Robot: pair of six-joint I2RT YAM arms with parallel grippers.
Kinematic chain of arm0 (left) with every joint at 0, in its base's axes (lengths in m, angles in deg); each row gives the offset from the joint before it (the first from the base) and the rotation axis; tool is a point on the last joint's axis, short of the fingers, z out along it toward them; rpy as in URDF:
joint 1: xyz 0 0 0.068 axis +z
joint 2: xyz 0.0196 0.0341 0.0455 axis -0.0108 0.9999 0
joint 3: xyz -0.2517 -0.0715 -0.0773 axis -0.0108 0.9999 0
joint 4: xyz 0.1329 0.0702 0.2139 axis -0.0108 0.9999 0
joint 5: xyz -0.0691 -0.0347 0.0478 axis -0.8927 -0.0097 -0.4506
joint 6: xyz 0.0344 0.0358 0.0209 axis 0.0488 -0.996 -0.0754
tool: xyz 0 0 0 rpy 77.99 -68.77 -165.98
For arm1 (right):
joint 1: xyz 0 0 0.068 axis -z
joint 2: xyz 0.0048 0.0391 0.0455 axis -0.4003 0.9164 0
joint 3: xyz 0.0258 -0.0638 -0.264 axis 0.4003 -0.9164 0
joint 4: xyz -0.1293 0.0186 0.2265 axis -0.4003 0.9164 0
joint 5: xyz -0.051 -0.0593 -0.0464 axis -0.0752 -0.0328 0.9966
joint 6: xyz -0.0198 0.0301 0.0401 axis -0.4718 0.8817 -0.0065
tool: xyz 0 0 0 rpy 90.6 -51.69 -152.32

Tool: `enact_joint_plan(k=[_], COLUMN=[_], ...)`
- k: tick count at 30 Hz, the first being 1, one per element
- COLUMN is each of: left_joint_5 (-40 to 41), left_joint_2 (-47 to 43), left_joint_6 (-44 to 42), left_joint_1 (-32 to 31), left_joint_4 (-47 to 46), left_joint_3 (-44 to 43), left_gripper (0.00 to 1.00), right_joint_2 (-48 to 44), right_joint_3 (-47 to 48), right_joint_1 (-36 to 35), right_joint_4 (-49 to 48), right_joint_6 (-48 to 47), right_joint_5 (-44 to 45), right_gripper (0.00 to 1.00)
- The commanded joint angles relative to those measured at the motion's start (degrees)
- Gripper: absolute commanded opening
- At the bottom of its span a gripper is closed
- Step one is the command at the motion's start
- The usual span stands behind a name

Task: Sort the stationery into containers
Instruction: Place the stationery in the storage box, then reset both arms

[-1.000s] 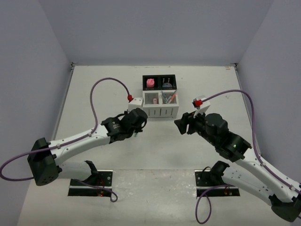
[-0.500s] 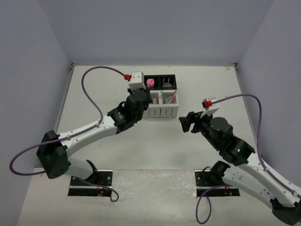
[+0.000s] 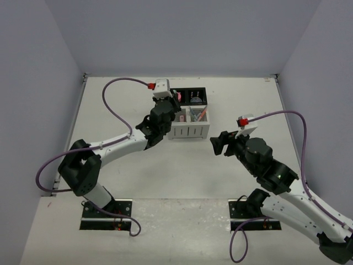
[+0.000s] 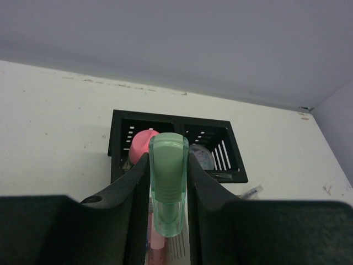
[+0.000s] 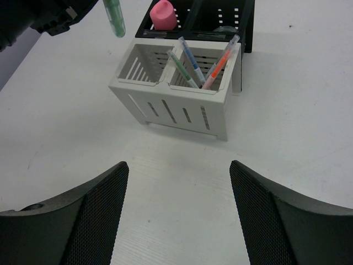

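- The left claw (image 4: 168, 165) pinches a green marker (image 4: 168, 190) between its black fingers (image 4: 132, 190). The marker's rounded end sticks out past the tips.
- From the right wrist, the marker hangs nearly upright in the air, at 10 o'clock from the left white bin (image 5: 142, 69). It is in no bin.
- The organizer (image 3: 188, 131) sits at 12 o'clock on the table (image 3: 182, 171), white bins in front and black bins behind.
- An eraser (image 5: 163, 15) stands in the left black bin (image 4: 122, 118), and a puck (image 4: 202, 157) lies in the right black one.
- A grey pen (image 5: 182, 69), a blue pen (image 5: 191, 59) and an orange pen (image 5: 219, 66) lean in the right white bin (image 5: 218, 91).
- From above, the left wrist covers much of the left black bin. Something pink below the marker is too blurred to name.
- The right claw (image 5: 177, 165) is spread wide and holds nothing. It is high over bare table at 4 o'clock from the organizer, facing it.
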Motion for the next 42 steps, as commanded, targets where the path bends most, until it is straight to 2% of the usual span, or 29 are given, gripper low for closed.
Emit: enact_joint_plan(k=[1,10,12,14,16,18,20,23,28,32,35,39,41,42], left_joint_5=[-2.2,-6.0,-7.3,-8.3,-9.3,-9.9,-9.9,-9.2,-4.5,-0.8,4.1,6.6,5.6,1.8], left_joint_2=[2.8,5.1,4.7,3.6,2.9,2.0,-0.2,-5.9,-16.1,-26.1,-32.2,-39.2,-40.5,-41.4], left_joint_6=[2.2,6.0,7.5,8.8,8.9,8.9,9.2,8.6,4.8,5.6,10.5,16.0,18.1,16.9], left_joint_1=[2.2,2.2,2.2,2.2,2.0,1.9,1.9,1.1,-2.0,-3.4,-3.4,-2.6,-1.2,-0.1], left_joint_4=[-5.8,-11.9,-11.3,-12.0,-12.2,-11.8,-11.6,-10.4,3.6,24.1,40.7,55.7,59.9,58.8], left_joint_3=[1.0,7.4,7.9,9.1,10.0,10.5,11.7,13.3,10.0,8.0,7.9,9.6,10.2,11.9], left_gripper=[0.07,0.18,0.25,0.37,0.59,0.73,0.80,0.87,1.00,1.00,1.00,1.00,1.00,1.00], right_joint_2=[0.3,1.6,1.5,1.4,1.4,1.5,2.1,2.4,1.3,-0.6,-1.5,-1.8,-2.1,-2.3], right_joint_3=[-0.3,0.1,0.1,0.0,0.0,-0.1,0.0,0.2,-0.4,-0.9,-0.4,3.0,5.7,6.9], right_joint_1=[-0.2,-0.2,-0.2,-0.2,-0.2,-0.1,-0.2,-0.2,-0.1,-0.1,-0.1,-0.2,-0.2,-0.2], right_joint_4=[-2.0,-1.7,-1.6,-1.6,-1.7,-1.9,-1.9,-1.5,-1.9,-2.4,-1.3,3.4,6.2,8.6], right_joint_6=[1.0,0.9,0.9,0.9,0.9,0.7,0.7,0.9,1.3,1.9,2.2,4.2,5.7,6.4], right_joint_5=[0.8,0.1,0.2,0.2,0.1,-0.2,-0.5,0.0,1.8,4.5,6.4,8.5,9.2,9.7], right_gripper=[0.77,0.77,0.77,0.77,0.77,0.78,0.78,0.78,0.79,0.99,0.99,0.99,0.99,0.99])
